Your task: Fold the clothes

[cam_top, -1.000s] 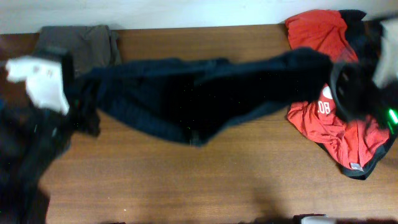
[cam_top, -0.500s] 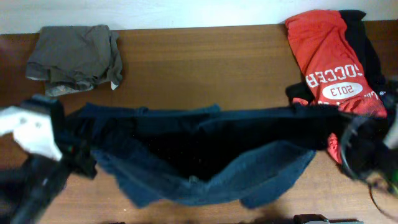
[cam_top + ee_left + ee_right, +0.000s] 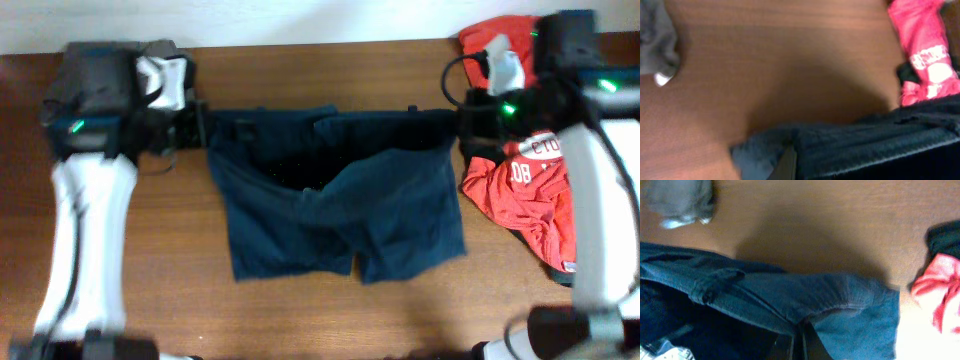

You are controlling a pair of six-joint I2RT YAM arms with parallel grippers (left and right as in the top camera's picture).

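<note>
Left gripper (image 3: 197, 128) clenched on one waistband corner of navy shorts (image 3: 340, 205), my right gripper (image 3: 466, 124) clenched on other; shorts stretched between, legs hanging down. Risk: uneven pull slips corner; right side could drag red jersey (image 3: 515, 190) close by.

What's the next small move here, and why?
Probably lower both grippers together to lay the waistband on the table. The left gripper and right gripper each pinch a waistband end of the navy shorts, stretched straight; the legs still hang from it.
</note>
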